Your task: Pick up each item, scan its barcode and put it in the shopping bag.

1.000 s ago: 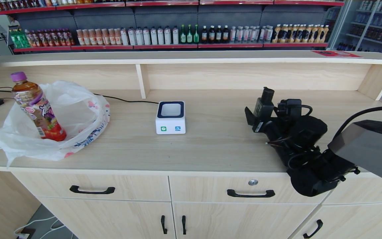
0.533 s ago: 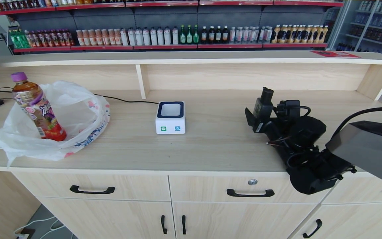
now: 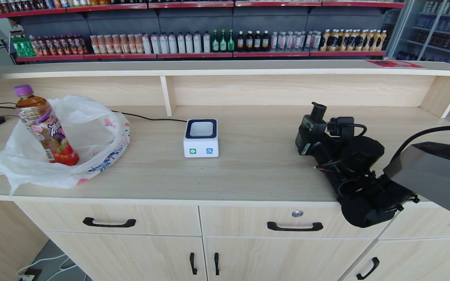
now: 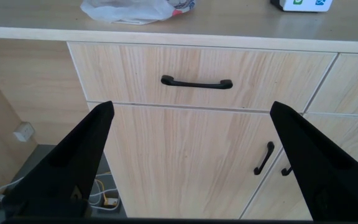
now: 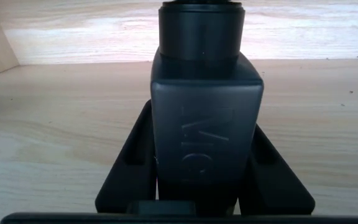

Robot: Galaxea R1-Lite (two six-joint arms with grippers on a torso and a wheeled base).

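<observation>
The right gripper is clamped on a dark grey, square-shouldered bottle with a round black cap, standing on the counter, well right of the scanner. The lift is still to come. Scanning comes after that, and it calls for turning the barcode, unseen here, toward the scanner's window. The left gripper hangs wide open before a drawer.

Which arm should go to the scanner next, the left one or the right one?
Right. The right gripper holds a dark bottle on the counter, well right of the scanner. The left gripper hangs open down by the drawers.
</observation>
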